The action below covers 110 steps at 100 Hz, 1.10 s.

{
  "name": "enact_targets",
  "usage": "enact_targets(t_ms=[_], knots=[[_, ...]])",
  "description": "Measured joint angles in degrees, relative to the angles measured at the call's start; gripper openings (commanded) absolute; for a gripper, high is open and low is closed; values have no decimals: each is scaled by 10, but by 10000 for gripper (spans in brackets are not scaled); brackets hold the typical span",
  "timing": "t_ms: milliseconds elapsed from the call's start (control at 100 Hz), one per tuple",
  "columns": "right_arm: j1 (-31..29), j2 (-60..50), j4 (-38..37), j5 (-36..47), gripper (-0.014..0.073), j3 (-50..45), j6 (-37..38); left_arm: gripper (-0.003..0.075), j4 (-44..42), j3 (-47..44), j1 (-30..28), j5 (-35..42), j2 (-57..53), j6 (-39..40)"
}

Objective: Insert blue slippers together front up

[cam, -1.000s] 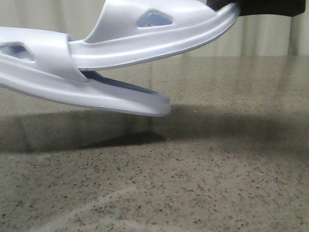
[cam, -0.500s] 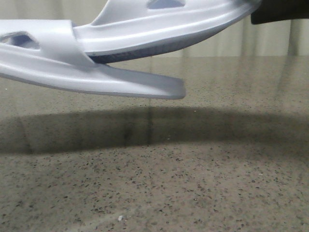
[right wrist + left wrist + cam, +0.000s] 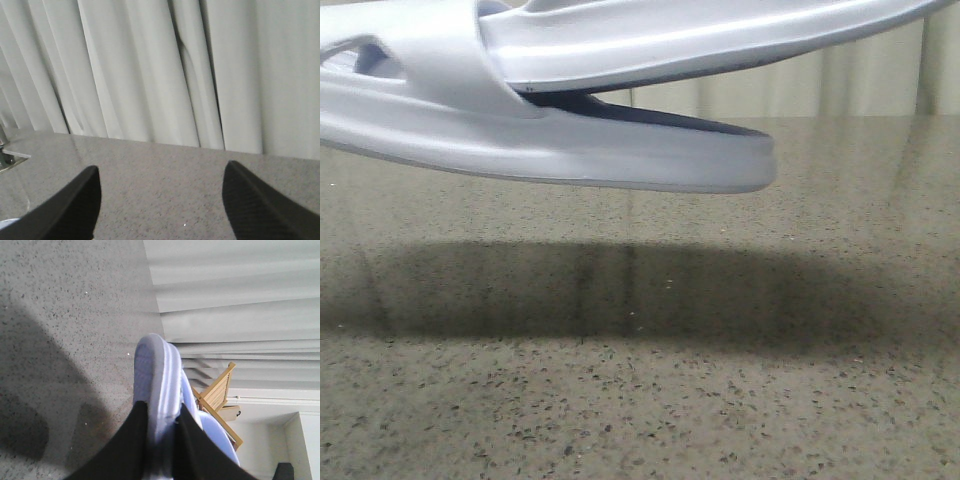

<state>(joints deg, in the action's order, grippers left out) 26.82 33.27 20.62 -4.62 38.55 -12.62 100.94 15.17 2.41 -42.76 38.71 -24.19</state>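
Note:
Two pale blue slippers hang above the table in the front view, one nested in the other. The lower slipper (image 3: 620, 150) has its wide strap at the left, and the upper slipper (image 3: 700, 40) passes under that strap and runs off the top right. My left gripper (image 3: 161, 412) is shut on the edge of one slipper (image 3: 155, 370), its black fingers (image 3: 130, 440) pressing both sides; the other slipper (image 3: 220, 440) curves behind. My right gripper (image 3: 161, 170) is open over bare tabletop with nothing between its fingers. Neither gripper shows in the front view.
The speckled grey stone table (image 3: 640, 400) carries the slippers' broad shadow (image 3: 600, 290). Pale curtains (image 3: 150, 65) hang behind the far edge. A wooden folding chair (image 3: 217, 390) stands beyond the table. A metal fitting (image 3: 7, 157) sits at the table's edge.
The nested slippers have risen and shifted right in the front view, the lower one sliding further along. The dark left gripper at the upper slipper's end has gone from that view.

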Motion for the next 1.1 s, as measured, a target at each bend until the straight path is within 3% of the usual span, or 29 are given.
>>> enact_targets(t_ms=[190,660,940,1100], knots=[[-3,-12,-9,0,451,0,-1,16,0,0,0,17,18,-4],[-3,-12,-10,9,451,-27,-1,16,6,19,0,12,200,-116],[-3,-12,-10,9,451,-27,-2,19,10,33,0,4,243,-157],[-3,-12,-9,9,451,-27,-2,118,10,33,0,4,243,-167]])
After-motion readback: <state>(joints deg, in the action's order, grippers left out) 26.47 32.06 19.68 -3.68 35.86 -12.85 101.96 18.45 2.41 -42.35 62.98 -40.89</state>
